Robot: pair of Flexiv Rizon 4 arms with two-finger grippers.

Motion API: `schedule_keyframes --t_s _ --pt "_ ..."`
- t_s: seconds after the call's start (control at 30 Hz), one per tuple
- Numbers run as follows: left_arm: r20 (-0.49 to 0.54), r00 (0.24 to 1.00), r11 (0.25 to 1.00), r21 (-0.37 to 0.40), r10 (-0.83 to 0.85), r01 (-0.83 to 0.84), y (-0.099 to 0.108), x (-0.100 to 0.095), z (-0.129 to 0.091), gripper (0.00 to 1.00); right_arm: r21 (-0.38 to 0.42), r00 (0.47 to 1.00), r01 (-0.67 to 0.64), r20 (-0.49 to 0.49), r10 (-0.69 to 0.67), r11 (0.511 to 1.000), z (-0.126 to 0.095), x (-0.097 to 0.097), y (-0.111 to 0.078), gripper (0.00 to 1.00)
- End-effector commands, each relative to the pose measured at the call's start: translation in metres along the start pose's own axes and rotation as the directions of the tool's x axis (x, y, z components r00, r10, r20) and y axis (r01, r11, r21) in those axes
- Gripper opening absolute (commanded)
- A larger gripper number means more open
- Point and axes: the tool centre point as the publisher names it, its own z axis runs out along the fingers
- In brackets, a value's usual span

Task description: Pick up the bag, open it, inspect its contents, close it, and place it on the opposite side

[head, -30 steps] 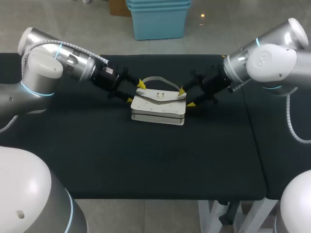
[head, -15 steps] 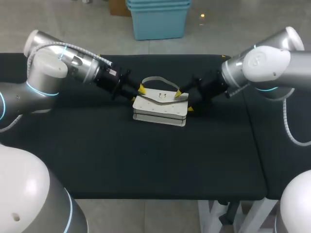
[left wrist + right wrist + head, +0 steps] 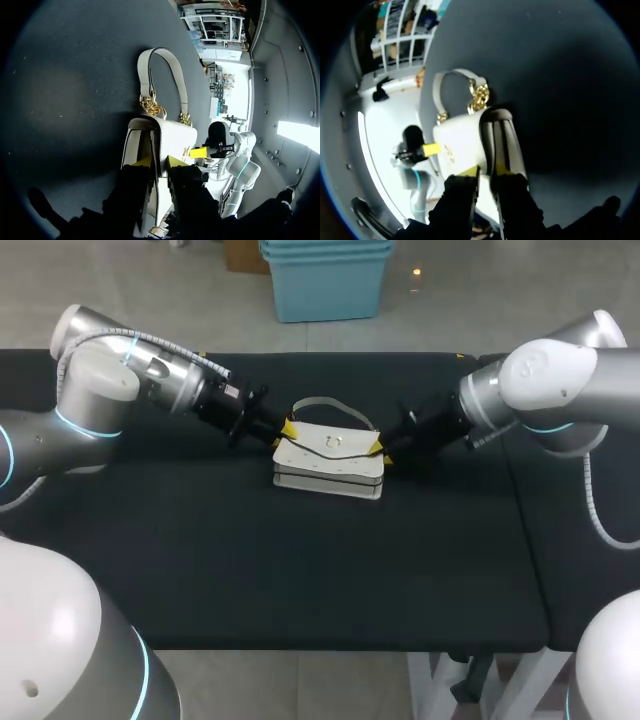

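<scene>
Nearer than before, both jaws tight on bag (image 3: 330, 462) ends

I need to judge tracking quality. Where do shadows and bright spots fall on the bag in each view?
Head view: the bag reads bright and evenly lit against the dark table. Left wrist view: a shadow darkens the table beside the left gripper. Right wrist view: the bag's face is brightly lit right up to the right gripper's fingers.

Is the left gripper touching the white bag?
Touching. The left wrist view shows both tips of the left gripper pinching an edge of the bag.
</scene>
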Motion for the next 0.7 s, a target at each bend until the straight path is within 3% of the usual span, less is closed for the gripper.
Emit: schedule_keyframes --t_s 0.03,0.1,0.13,0.17,0.53,0.57,0.6,0.63,0.67,0.7 --pt "0.0 1.0 1.0 0.003 0.012 -0.012 0.001 0.0 0.005 0.01 -0.025 1.0 0.0 -0.002 0.0 1.0 0.002 0.001 -0.002 0.46" --pt "0.001 1.0 1.0 0.007 0.012 -0.012 0.001 -0.001 0.005 0.0 -0.03 1.0 -0.001 -0.007 0.001 1.0 0.001 0.002 -0.002 0.4" --pt "0.0 1.0 1.0 0.006 0.01 -0.01 0.0 -0.002 0.006 0.0 -0.032 1.0 -0.002 -0.007 0.002 0.999 0.001 0.002 -0.002 0.29" --pt "-0.001 1.0 1.0 0.005 0.009 -0.009 -0.001 -0.003 0.006 0.0 -0.033 1.0 -0.003 -0.008 0.003 0.999 0.002 0.002 -0.002 0.0" --pt "-0.013 1.0 1.0 -0.01 0.01 -0.01 -0.002 -0.007 0.005 0.0 -0.055 0.999 0.023 -0.041 -0.025 0.998 0.002 -0.002 -0.001 0.0" --pt "-0.012 1.0 1.0 -0.008 0.012 -0.012 0.0 -0.006 0.003 0.48 -0.054 0.999 0.033 -0.037 -0.035 0.998 0.001 0.0 -0.002 0.0" --pt "-0.01 1.0 1.0 -0.003 0.017 -0.017 0.001 -0.004 0.001 0.92 -0.058 0.999 0.039 -0.033 -0.041 0.998 -0.001 0.001 -0.003 0.18" --pt "-0.01 1.0 1.0 0.0 0.022 -0.022 0.003 -0.002 -0.001 1.0 -0.06 0.998 0.053 -0.031 -0.055 0.997 -0.003 0.002 -0.004 0.69" --pt "-0.009 1.0 1.0 0.004 0.026 -0.026 0.005 0.001 -0.003 1.0 -0.061 0.997 0.066 -0.029 -0.068 0.996 -0.005 0.004 -0.005 1.0" --pt "-0.007 0.999 0.999 0.006 0.032 -0.032 0.008 0.003 -0.006 1.0 -0.068 0.997 0.074 -0.021 -0.076 0.995 -0.008 0.005 -0.006 1.0"
